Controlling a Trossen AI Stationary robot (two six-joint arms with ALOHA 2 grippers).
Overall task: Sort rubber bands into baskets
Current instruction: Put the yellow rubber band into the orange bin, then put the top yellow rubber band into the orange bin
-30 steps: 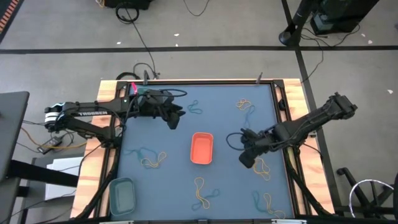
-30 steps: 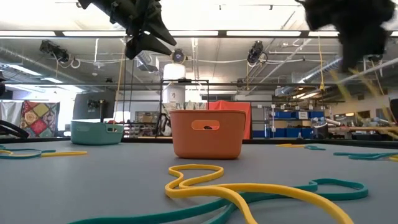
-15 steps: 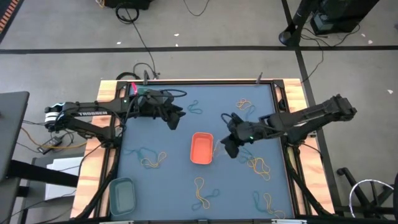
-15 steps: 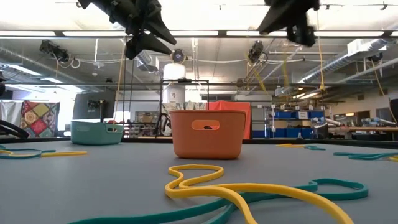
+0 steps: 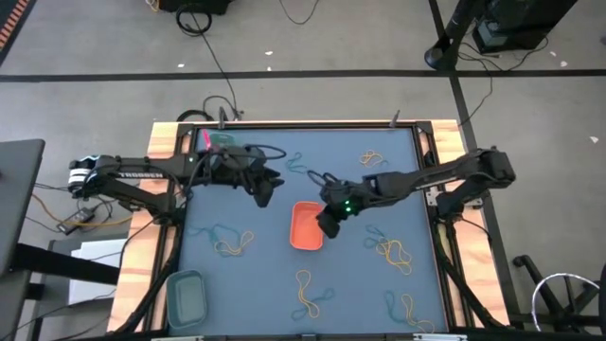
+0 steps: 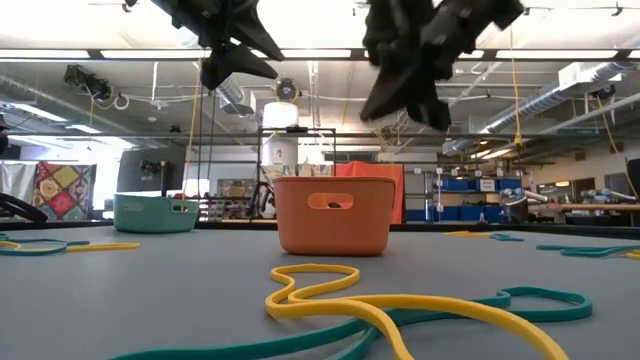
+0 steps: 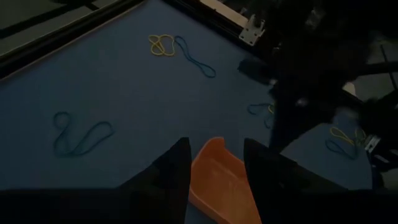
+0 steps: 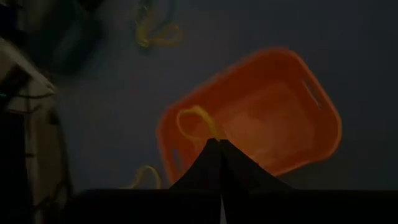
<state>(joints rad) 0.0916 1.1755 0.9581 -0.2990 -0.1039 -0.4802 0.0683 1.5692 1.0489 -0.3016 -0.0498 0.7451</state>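
Note:
The orange basket point(image 5: 306, 225) stands mid-table; it also shows in the low view point(image 6: 335, 213) and the right wrist view point(image 8: 261, 118). My right gripper point(image 5: 327, 218) hangs over the basket's right side, shut on a yellow rubber band point(image 8: 194, 121). My left gripper point(image 5: 268, 192) is open and empty above the table, to the far left of the orange basket; the left wrist view point(image 7: 216, 146) shows the gap between its fingers. The teal-green basket point(image 5: 187, 294) stands at the near left corner. Loose bands lie flat in clusters point(image 5: 232, 242), point(image 5: 308, 294), point(image 5: 393, 251). My right gripper pinches the yellow rubber band between its two shut fingers point(image 8: 214, 152). A small loop of the band point(image 8: 186, 118) stands out past the fingertips. The fingers point down from above. The band is lifted clear, over the orange basket's inside.
More bands lie at the far right point(image 5: 374, 161), far middle point(image 5: 298, 166) and near right point(image 5: 402, 308). Close to the low camera lie a yellow band point(image 6: 310, 285) and a teal band point(image 6: 520, 300). Wooden rails point(image 5: 437, 152) edge the blue mat.
My right gripper has gone toward the table's left edge, from over the bands at the right to above the orange basket, staying shut. My left gripper has kept almost still.

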